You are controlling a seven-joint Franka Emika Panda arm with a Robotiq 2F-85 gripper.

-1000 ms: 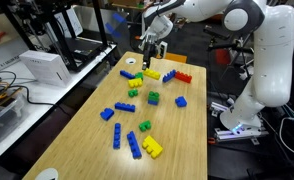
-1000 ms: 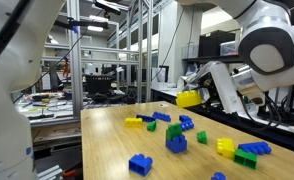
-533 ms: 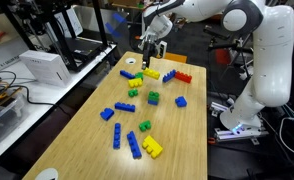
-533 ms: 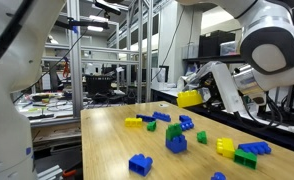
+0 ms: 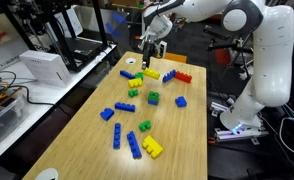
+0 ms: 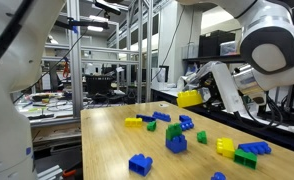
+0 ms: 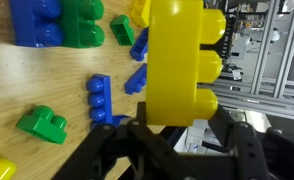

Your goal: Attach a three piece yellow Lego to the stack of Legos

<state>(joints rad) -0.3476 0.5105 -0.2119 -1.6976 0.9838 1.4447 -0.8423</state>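
Note:
My gripper (image 5: pixel 150 50) is shut on a yellow three-stud Lego brick (image 5: pixel 149 62) and holds it above the far end of the wooden table; it also shows in the exterior view from the side (image 6: pixel 190 98). In the wrist view the yellow brick (image 7: pixel 182 65) fills the middle, clamped between the black fingers (image 7: pixel 177 130). A short stack with green on blue (image 6: pixel 175 138) stands on the table, nearer the camera than the gripper. The blue and green bricks (image 7: pixel 62 22) at the upper left of the wrist view are stacked, green on blue.
Loose blue, green, yellow and red bricks are scattered over the table (image 5: pixel 97 140), among them a red one (image 5: pixel 181 75) and a yellow one (image 5: pixel 152 148). Metal racks and boxes (image 5: pixel 42 65) stand beside the table. The robot base (image 5: pixel 238 124) stands at one long side of the table.

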